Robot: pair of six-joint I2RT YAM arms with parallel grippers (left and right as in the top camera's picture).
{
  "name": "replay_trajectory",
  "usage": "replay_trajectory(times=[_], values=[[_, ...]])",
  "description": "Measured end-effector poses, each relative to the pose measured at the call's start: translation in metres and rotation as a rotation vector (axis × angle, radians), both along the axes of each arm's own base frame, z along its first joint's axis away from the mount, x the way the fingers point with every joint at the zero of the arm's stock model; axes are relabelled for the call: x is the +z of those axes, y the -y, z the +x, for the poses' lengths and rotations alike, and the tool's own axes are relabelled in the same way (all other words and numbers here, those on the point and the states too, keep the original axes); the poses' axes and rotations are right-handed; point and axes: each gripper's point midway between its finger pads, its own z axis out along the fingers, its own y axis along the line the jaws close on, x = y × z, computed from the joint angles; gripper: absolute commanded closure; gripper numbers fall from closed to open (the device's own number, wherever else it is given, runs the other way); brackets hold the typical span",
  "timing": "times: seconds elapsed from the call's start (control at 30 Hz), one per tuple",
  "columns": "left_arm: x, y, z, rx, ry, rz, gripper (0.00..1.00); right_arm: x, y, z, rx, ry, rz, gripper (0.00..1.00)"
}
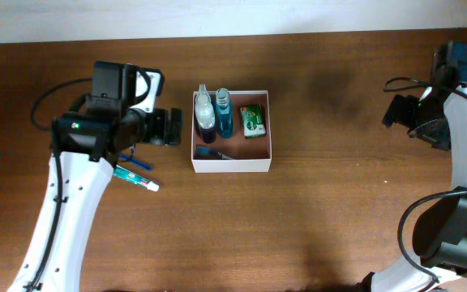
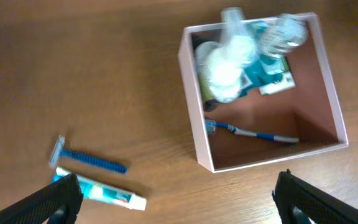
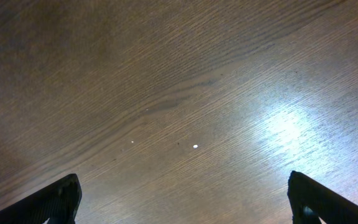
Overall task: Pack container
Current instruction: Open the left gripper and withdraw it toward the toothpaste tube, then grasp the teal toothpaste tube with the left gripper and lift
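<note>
While the left arm reaches in from the table's near-left corner with its white link angled up towards the middle, I see the left gripper (image 1: 167, 127) just beside the left wall of the container (image 1: 232, 167), pointing at it. Its fingers are spread wide with nothing between them. The container sits on the wooden table (image 1: 331, 211), slightly left of centre and towards the far edge. Inside, a clear spray bottle (image 1: 205, 113) and a blue bottle (image 1: 224, 115) stand side by side along the left, a green packet (image 1: 253, 120) lies to their right, and a blue toothbrush (image 2: 253, 132) lies across the near part of the floor. Outside, near the left arm, a blue razor (image 2: 89, 158) and a toothpaste tube (image 2: 101, 191) lie close together on the wood. The right arm curls up along the right edge, well apart from the container. The right gripper (image 3: 182, 186) faces bare table, its fingers also spread and empty.
</note>
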Motion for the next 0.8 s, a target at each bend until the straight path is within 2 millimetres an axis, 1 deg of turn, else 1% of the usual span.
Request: replay_trajectory(times=[0.07,0.17,0.2,0.27,0.3,0.37,0.43,0.53,0.57,0.8], values=[[-0.007,-0.013,0.0,0.095,-0.046,-0.036,0.0,0.0,0.0,0.0,0.0,0.0,0.0,0.01],[-0.03,-0.04,0.001,0.303,-0.152,-0.101,0.0,0.0,0.0,0.0,-0.001,0.0,0.0,0.01],[-0.041,-0.049,0.0,0.379,-0.198,-0.121,0.01,0.0,0.0,0.0,0.0,0.0,0.0,0.01],[-0.06,-0.062,-0.003,0.49,-0.274,-0.147,0.05,0.0,0.0,0.0,0.0,0.0,0.0,0.01],[-0.071,-0.066,-0.003,0.546,-0.315,-0.16,0.11,0.0,0.0,0.0,0.0,0.0,0.0,0.01],[-0.09,-0.069,-0.003,0.618,-0.376,-0.174,0.11,0.0,0.0,0.0,0.0,0.0,0.0,0.01],[-0.101,-0.069,-0.003,0.664,-0.416,-0.183,0.11,0.0,0.0,0.0,0.0,0.0,0.0,0.01],[-0.117,-0.069,-0.006,0.729,-0.477,-0.189,0.11,0.0,0.0,0.0,0.0,0.0,0.0,0.01],[-0.122,-0.069,-0.007,0.755,-0.496,-0.192,0.09,0.0,0.0,0.0,0.0,0.0,0.0,0.01],[-0.148,-0.068,-0.009,0.875,-0.583,-0.205,0.07,0.0,0.0,0.0,0.0,0.0,0.0,0.01]])
